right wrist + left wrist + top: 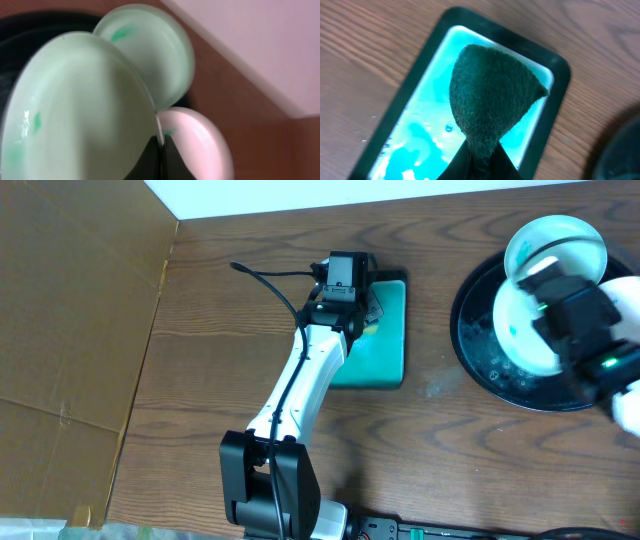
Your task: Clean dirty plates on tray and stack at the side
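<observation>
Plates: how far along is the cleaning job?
Done: nothing yet, no stack in view. In hand: right end effector pinches one smeared plate by its rim over the tray; left end effector holds a green pad above the teal dish. Left: wipe it, the second plate and the third plate, then stack all three.

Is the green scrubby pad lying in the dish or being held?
Held: the left gripper pinches the green pad, which hangs over the teal dish. Whether it touches the dish, cannot tell.
</observation>
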You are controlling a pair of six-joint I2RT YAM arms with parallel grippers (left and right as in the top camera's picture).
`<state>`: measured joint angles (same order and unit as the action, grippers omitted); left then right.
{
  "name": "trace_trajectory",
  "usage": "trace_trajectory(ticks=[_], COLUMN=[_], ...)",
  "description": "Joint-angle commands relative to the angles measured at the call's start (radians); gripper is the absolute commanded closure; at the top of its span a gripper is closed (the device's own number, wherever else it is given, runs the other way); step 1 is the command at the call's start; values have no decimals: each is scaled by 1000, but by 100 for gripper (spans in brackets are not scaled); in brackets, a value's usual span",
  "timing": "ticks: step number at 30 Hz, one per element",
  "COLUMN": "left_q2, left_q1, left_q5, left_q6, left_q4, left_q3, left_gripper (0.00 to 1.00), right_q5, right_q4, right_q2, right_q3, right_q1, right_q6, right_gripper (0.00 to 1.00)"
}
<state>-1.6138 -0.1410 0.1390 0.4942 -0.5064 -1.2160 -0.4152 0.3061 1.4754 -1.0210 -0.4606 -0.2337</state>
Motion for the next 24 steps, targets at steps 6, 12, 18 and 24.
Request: trace_trajectory(ticks=[6,12,18,24], left_q2=[17,17,16,-5], left_q1=[-16,-69,-138,-224], left_q5=[-191,-211,-210,-210], left_q6=[-4,-4,-3,4], left_q4=[50,102,127,160], left_q3=[9,9,9,10], left_gripper=[93,93,93,93], right_q5=[594,665,573,509], right_q4=[43,-31,-51,-89], right_q2=[143,322,396,402], right_q3=[-5,-5,-5,-5], right_q1=[257,270,271,276], right_q6=[300,320,335,350], right_gripper=[99,99,99,99])
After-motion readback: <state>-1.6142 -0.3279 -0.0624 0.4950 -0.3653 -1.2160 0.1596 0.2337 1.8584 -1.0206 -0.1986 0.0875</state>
